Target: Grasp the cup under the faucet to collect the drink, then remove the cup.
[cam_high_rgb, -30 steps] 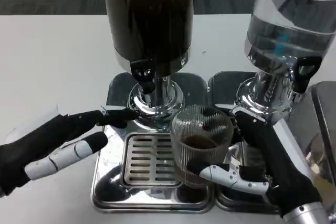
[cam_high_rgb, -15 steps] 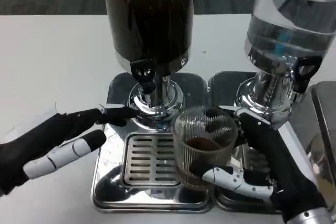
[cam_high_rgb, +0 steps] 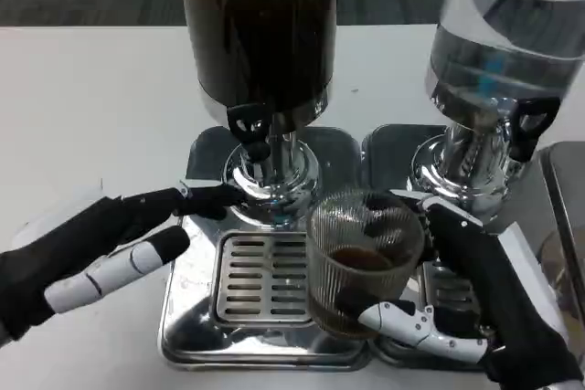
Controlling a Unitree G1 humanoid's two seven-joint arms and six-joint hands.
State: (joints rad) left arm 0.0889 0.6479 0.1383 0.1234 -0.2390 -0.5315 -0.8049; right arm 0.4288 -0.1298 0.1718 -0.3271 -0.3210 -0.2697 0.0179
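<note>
A ribbed clear cup (cam_high_rgb: 364, 267) is held by the right hand (cam_high_rgb: 475, 303), whose fingers are wrapped around it: a black finger reaches across the rim at the back while a white finger (cam_high_rgb: 416, 328) curls under its lower front. A shallow layer of dark brown drink is seen inside the cup, well below the rim. The cup is placed over the right edge of the slotted grate (cam_high_rgb: 260, 280) of the shiny metal drip tray (cam_high_rgb: 187, 317), in front of and to the right of the black faucet (cam_high_rgb: 251, 130); whether its bottom touches the tray cannot be told. The faucet projects from the base of a tall dispenser (cam_high_rgb: 260, 29) that is filled with dark liquid and stands on a chrome column. To the right, a second dispenser (cam_high_rgb: 503, 34) is seen, filled with clear liquid, with its own black tap (cam_high_rgb: 532, 125) and a chrome base on a second metal tray (cam_high_rgb: 393, 148). The left hand (cam_high_rgb: 101, 248) is held at the left side of the drip tray with its fingers apart and nothing between them; a black finger (cam_high_rgb: 187, 200) is stretched toward the chrome column below the faucet, its tip just beside the column, though contact cannot be judged. A lower white and black finger is laid near the tray's left edge. Everything is set on a white table (cam_high_rgb: 91, 107).
</note>
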